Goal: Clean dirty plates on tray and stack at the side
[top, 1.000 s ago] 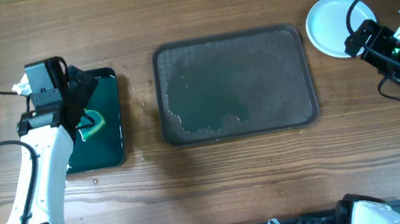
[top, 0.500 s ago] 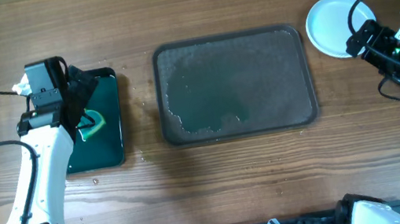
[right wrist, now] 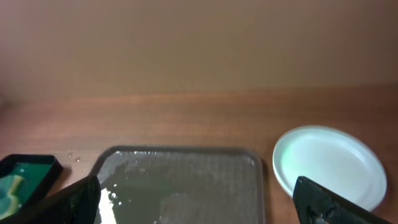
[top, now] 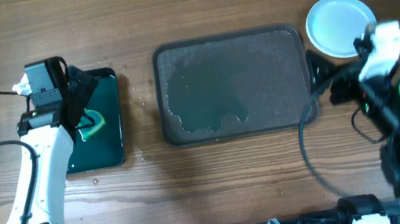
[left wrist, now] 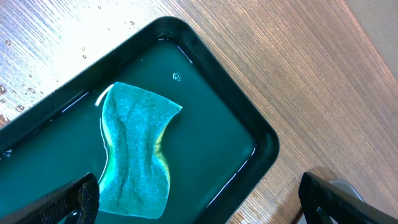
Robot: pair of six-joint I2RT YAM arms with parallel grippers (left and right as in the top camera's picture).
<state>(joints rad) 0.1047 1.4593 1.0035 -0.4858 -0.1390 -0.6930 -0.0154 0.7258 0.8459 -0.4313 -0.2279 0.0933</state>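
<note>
The large dark grey tray lies mid-table, wet, with no plate on it; it also shows in the right wrist view. A pale plate sits on the table just off the tray's far right corner and looks clean; I cannot tell how many plates lie under it. My right gripper is open and empty at the tray's right edge, in front of the plate. My left gripper is open and empty above the small black tray.
The small black tray with teal-green liquid sits left of the large tray, also seen in the left wrist view. A teal sponge lies in it. Water drops dot the wood near it.
My right arm has swung away from the plate toward the table's front and left, ending by the tray's right edge. The plate is still not fully uncovered. The left arm has not moved.
</note>
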